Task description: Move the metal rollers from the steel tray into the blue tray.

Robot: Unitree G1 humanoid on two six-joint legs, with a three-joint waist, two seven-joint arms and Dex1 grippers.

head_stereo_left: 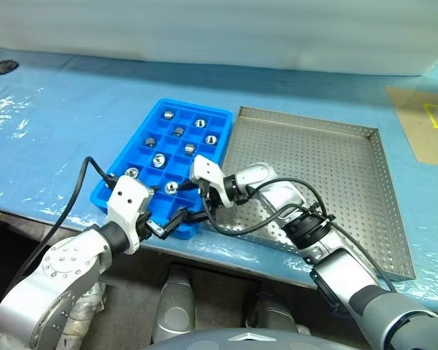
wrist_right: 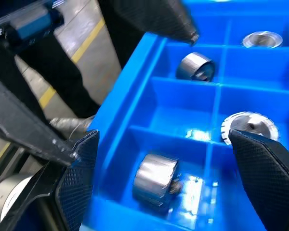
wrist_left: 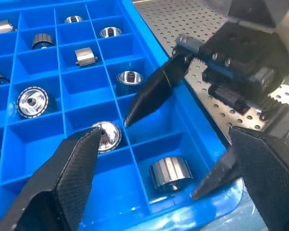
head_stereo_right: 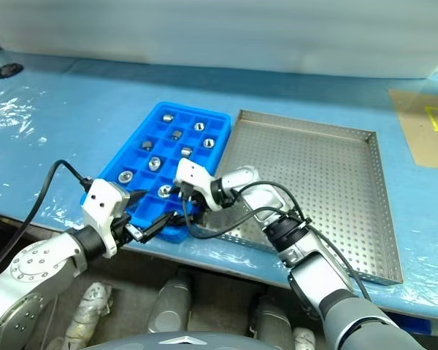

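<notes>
Left eye view: blue tray point(head_stereo_left: 128, 177) at 9 o'clock of steel tray point(head_stereo_left: 379, 182) holds at least 11 metal rollers point(head_stereo_left: 159, 160); both grippers, left gripper point(head_stereo_left: 177, 219) and right gripper point(head_stereo_left: 204, 202), spread wide, empty.

Bright, even overhead light glares off the table's plastic film point(head_stereo_left: 51, 109); the right wrist view is motion-blurred.

Two silver-grey metal arms end in white wrist blocks, each bearing a gripper, left point(head_stereo_left: 163, 223) and right point(head_stereo_left: 201, 201), with textured black pointed fingers point(wrist_left: 62, 185); black cables loop alongside.
</notes>
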